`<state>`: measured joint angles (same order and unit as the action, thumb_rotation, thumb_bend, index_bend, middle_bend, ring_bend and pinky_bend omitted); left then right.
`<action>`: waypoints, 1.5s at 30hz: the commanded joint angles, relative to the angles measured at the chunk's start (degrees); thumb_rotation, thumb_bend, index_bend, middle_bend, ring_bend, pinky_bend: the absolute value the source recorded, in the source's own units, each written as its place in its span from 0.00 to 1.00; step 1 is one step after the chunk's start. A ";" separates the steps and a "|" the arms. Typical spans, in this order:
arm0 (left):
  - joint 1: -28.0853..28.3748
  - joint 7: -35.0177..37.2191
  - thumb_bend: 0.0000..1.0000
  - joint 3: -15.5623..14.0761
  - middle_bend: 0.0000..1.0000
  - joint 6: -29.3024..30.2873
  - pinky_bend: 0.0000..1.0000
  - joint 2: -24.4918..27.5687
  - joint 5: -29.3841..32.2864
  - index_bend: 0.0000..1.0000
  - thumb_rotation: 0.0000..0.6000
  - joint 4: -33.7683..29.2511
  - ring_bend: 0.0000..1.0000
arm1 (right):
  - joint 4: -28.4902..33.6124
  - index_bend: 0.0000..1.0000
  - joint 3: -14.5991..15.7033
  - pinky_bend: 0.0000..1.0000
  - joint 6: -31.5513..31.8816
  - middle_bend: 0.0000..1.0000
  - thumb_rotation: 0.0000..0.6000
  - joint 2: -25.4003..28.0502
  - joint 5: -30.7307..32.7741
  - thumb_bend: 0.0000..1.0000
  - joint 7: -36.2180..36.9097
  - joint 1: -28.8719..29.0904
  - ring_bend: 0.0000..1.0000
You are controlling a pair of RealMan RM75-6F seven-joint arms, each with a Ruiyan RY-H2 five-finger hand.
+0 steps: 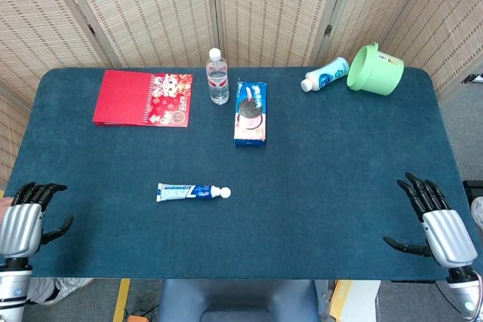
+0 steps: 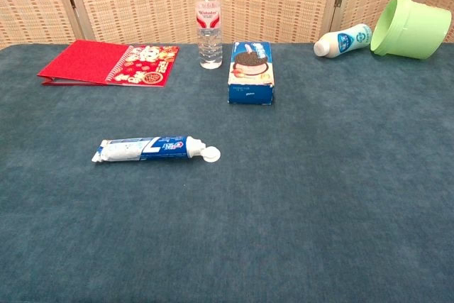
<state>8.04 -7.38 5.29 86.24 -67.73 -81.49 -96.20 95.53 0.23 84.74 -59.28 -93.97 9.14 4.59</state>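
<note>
My left hand (image 1: 26, 216) hovers at the table's front left corner, fingers spread and holding nothing. At the front right edge my right hand (image 1: 432, 216) is likewise spread and empty. Neither hand shows in the chest view. A blue and white toothpaste tube (image 1: 192, 192) (image 2: 154, 149) lies flat left of centre, cap pointing right. Behind it a cookie box (image 1: 250, 113) (image 2: 252, 72) lies flat, and a clear water bottle (image 1: 218, 77) (image 2: 208, 19) stands upright. Both hands are far from every object.
A red booklet (image 1: 143, 98) (image 2: 110, 63) lies at the back left. At the back right a white bottle (image 1: 325, 75) (image 2: 343, 40) lies on its side beside a tipped green cup (image 1: 374, 69) (image 2: 412, 27). Woven screens stand behind the blue table (image 1: 317, 186).
</note>
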 commanded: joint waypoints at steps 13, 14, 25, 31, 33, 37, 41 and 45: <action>2.31 0.79 0.32 0.09 0.34 -2.48 0.18 0.23 -3.25 0.30 1.00 -1.49 0.27 | -1.47 0.00 -0.12 0.00 3.41 0.00 0.76 0.05 -1.44 0.00 2.06 -0.76 0.00; 2.99 1.02 0.32 0.24 0.34 -3.15 0.18 0.19 -3.73 0.30 1.00 -1.61 0.27 | -1.54 0.00 -0.16 0.00 3.65 0.00 0.76 0.08 -1.52 0.00 2.09 -0.81 0.00; 14.91 -2.56 0.31 2.11 0.30 -19.05 0.17 -3.14 -3.91 0.17 1.00 -2.54 0.22 | -1.97 0.00 -0.49 0.00 5.12 0.00 0.76 -0.05 -1.70 0.00 2.06 -1.21 0.00; 20.67 -8.37 0.31 3.31 0.27 -26.34 0.16 -8.61 0.25 0.16 1.00 0.92 0.20 | -2.16 0.00 -0.57 0.00 5.28 0.00 0.76 -0.07 -1.32 0.00 2.21 -1.37 0.00; 22.00 -10.48 0.32 3.78 0.27 -27.84 0.16 -10.51 2.33 0.18 1.00 2.55 0.20 | -2.21 0.00 -0.57 0.00 5.23 0.00 0.77 -0.07 -1.23 0.00 2.26 -1.39 0.00; 24.41 -13.05 0.32 4.67 0.27 -30.68 0.16 -14.27 7.40 0.21 1.00 5.66 0.20 | -2.22 0.00 -0.67 0.00 5.40 0.00 0.76 -0.06 -0.98 0.00 2.40 -1.51 0.00; 25.71 -15.32 0.31 4.83 0.26 -31.19 0.16 -17.42 10.52 0.19 1.00 8.41 0.20 | -2.18 0.00 -0.71 0.00 5.54 0.00 0.76 -0.05 -0.81 0.00 2.37 -1.65 0.00; 27.04 -18.02 0.31 4.59 0.25 -32.01 0.16 -19.71 13.29 0.17 1.00 10.08 0.20 | -2.12 0.00 -0.71 0.00 5.46 0.00 0.77 -0.08 -0.77 0.00 2.27 -1.65 0.00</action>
<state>34.46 -24.67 9.92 54.65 -86.64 -68.99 -86.82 93.41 -0.48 90.20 -59.36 -94.74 11.42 2.94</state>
